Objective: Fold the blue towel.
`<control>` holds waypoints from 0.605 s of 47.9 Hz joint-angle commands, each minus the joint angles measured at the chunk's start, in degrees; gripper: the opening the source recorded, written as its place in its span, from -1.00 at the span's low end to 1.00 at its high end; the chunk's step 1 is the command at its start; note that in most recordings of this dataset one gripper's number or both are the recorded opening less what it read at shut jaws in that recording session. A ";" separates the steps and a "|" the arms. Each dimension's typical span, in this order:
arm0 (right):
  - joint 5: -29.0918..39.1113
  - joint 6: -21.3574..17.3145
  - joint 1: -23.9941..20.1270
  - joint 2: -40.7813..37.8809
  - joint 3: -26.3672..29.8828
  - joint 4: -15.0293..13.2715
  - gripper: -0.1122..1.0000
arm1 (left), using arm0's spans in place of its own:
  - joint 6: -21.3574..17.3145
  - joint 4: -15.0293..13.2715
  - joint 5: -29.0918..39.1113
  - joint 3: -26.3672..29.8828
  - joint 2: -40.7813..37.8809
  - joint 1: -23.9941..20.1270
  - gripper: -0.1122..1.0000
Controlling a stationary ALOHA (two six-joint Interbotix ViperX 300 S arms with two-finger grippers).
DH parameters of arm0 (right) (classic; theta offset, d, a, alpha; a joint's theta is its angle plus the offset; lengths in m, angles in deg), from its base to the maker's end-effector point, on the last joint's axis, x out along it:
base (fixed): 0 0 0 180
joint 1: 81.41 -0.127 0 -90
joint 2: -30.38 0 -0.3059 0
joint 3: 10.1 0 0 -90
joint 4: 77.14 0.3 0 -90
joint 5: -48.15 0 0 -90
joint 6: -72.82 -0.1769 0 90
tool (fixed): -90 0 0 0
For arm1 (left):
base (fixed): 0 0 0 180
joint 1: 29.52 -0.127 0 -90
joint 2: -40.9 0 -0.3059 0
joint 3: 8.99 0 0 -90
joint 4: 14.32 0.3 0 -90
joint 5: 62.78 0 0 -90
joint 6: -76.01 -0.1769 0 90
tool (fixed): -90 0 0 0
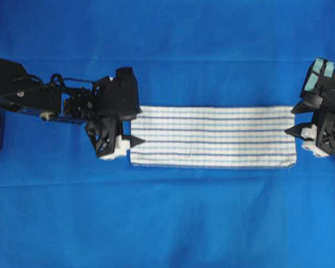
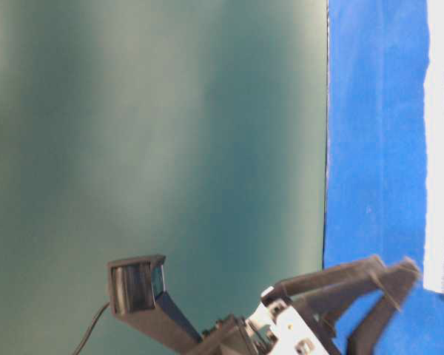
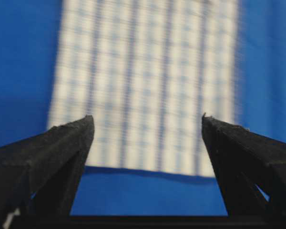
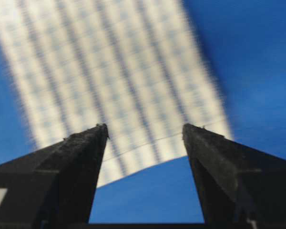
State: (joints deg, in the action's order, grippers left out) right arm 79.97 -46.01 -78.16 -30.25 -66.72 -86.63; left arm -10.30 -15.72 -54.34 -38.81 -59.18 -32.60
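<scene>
The left tool [image 1: 135, 124] is at the left short edge of the blue towel [image 1: 212, 135], with its two black fingers [image 3: 62, 148] spread wide apart. Nothing is between them; in the left wrist view the near edge of the towel lies flat on the sheet just beyond the fingertips. The lower fingertip seems to be over the towel's left edge in the overhead view, but I cannot tell if it touches the cloth.

The right tool [image 1: 295, 118] is at the opposite short edge, also opened wide and holding nothing. In the right wrist view its fingers [image 4: 81, 162] frame the towel's end, and the near corner of the cloth looks a little curved, maybe slightly lifted from the sheet.

The towel itself is a long narrow strip, white with thin blue stripes along its length. It lies in the middle of the counter, on the plain blue sheet [image 1: 167, 50] that covers the counter, between the two tools. A thin shadow under its edges suggests more than one layer.

Farther away, the table-level view shows a dark green wall [image 2: 155, 126] behind the blue sheet.
</scene>
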 commanded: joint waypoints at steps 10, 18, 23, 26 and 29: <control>0.18 0.00 5.27 -1.85 1.32 -3.52 0.37 | -2.11 0.00 -0.18 1.67 1.14 -2.72 0.78; -0.62 0.00 6.06 -4.13 0.97 -4.39 0.37 | -2.46 0.00 -1.23 1.67 0.09 -2.99 0.78; -1.93 -0.09 7.82 -7.03 1.05 -4.66 0.37 | -2.46 0.00 -2.72 1.58 -2.64 -3.96 0.77; -2.99 0.00 8.70 -9.14 1.23 -4.75 0.37 | -2.46 -0.09 -3.34 1.67 -4.22 -4.48 0.78; -4.22 0.09 9.76 -11.43 1.23 -5.10 0.37 | -2.46 0.00 -3.60 1.67 -5.27 -5.10 0.77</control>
State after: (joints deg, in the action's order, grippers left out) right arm 77.07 -46.01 -69.37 -39.83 -66.63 -91.29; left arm -12.67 -15.72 -57.07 -38.19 -64.02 -36.91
